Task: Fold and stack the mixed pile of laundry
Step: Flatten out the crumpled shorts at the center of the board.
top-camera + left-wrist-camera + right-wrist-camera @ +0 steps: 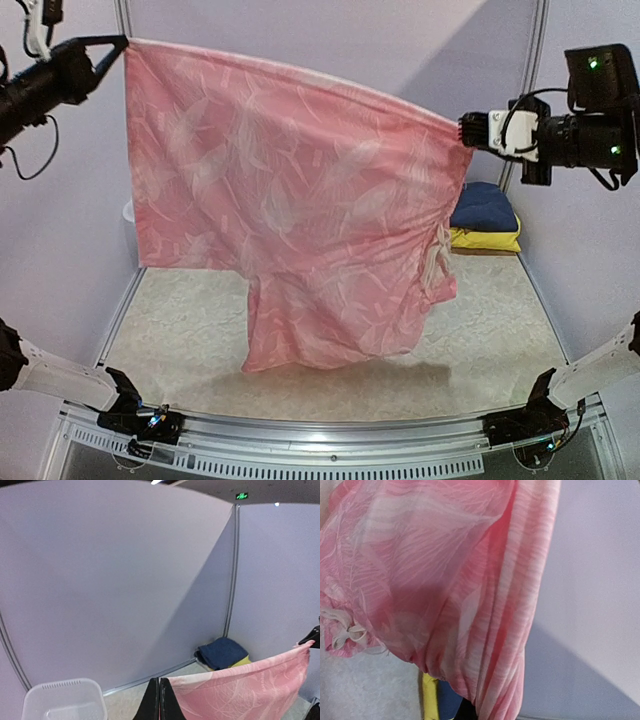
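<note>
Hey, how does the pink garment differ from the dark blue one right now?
The pink garment hangs spread in the air, pinched at its top corners by the left gripper and right gripper; the dark blue garment lies folded on the yellow garment at the table's far right corner. The pink one is pale-patterned and looks thin; the dark blue one looks plain and thicker. Both are soft cloth.

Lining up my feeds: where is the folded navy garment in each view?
Top external: navy garment far right, atop the yellow garment, beside the pink garment's right edge.
Left wrist: lower right, above the pink garment.
Right wrist: bottom edge, a sliver under the pink garment.
Shared landmark: the pink garment.
</note>
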{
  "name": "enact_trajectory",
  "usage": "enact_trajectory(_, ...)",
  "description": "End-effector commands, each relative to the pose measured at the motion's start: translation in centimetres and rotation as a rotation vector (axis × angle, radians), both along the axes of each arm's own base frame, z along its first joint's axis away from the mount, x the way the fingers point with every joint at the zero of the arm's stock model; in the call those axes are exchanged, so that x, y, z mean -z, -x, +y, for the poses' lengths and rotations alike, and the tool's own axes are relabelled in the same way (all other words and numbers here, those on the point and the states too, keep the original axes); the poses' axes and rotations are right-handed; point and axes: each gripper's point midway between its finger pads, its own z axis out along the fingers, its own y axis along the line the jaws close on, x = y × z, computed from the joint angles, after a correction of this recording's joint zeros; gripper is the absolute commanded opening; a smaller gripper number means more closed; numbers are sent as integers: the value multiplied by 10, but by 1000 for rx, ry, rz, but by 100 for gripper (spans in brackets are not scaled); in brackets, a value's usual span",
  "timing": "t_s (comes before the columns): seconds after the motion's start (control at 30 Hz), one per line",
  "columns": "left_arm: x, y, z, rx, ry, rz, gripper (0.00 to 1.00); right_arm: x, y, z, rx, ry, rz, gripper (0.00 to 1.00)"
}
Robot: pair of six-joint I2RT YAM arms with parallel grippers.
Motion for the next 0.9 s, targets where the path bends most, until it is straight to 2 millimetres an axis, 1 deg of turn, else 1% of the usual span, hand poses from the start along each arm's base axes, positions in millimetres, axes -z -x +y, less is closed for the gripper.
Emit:
enact_trajectory(0.0,64,-63,-12,-173,-43,84,0,76,2,-18,88,123,207,0)
enact_trajectory(0.1,122,-104,-37,-211,-139,165,0,115,-6,-25,130,116,339,0)
enact_trajectory(0.17,160,-132,-52,-232,-204,219,0,142,-17,-36,173,101,440,0)
enact_trajectory(0.2,178,-145,-59,-239,-229,244,0,159,-24,-42,201,106,503,0)
enact_trajectory(0.23,193,-159,-63,-251,-251,266,0,174,-33,-51,240,115,547,0)
enact_trajectory(0.3,229,-190,-67,-291,-291,328,0,210,-51,-63,287,135,648,0)
enact_trajectory(0.37,259,-220,-66,-329,-292,389,0,238,-81,-72,343,145,709,0)
enact_trajectory(0.4,279,-240,-69,-342,-307,420,0,243,-98,-80,383,126,715,0)
enact_trajectory(0.43,288,-254,-70,-360,-314,427,0,256,-119,-82,415,116,738,0)
enact_trajectory(0.47,301,-270,-71,-376,-325,439,0,257,-138,-84,440,89,727,0)
enact_trajectory(0.5,309,-286,-73,-385,-324,448,0,263,-160,-86,475,59,730,0)
enact_trajectory(0.53,319,-303,-76,-385,-317,461,0,274,-184,-85,502,43,739,0)
enact_trajectory(0.57,329,-320,-77,-391,-309,477,0,275,-204,-86,532,14,730,0)
enact_trajectory(0.6,338,-337,-77,-402,-297,489,0,285,-225,-86,561,4,739,1)
enact_trajectory(0.63,354,-351,-80,-411,-304,516,0,286,-243,-86,601,-24,733,3)
enact_trajectory(0.67,362,-363,-82,-421,-300,536,5,310,-262,-87,647,-20,769,6)
enact_trajectory(0.7,368,-371,-84,-429,-294,554,14,312,-276,-89,676,-35,769,11)
enact_trajectory(0.73,371,-376,-86,-430,-291,571,22,322,-288,-88,710,-50,793,22)
enact_trajectory(0.77,369,-377,-90,-427,-281,577,28,339,-297,-89,736,-51,822,36)
enact_trajectory(0.8,367,-373,-93,-416,-280,581,33,338,-303,-90,762,-81,829,42)
enact_trajectory(0.83,366,-367,-96,-406,-283,580,36,341,-304,-89,777,-108,852,47)
enact_trajectory(0.87,362,-358,-98,-394,-289,573,38,337,-300,-90,782,-123,857,52)
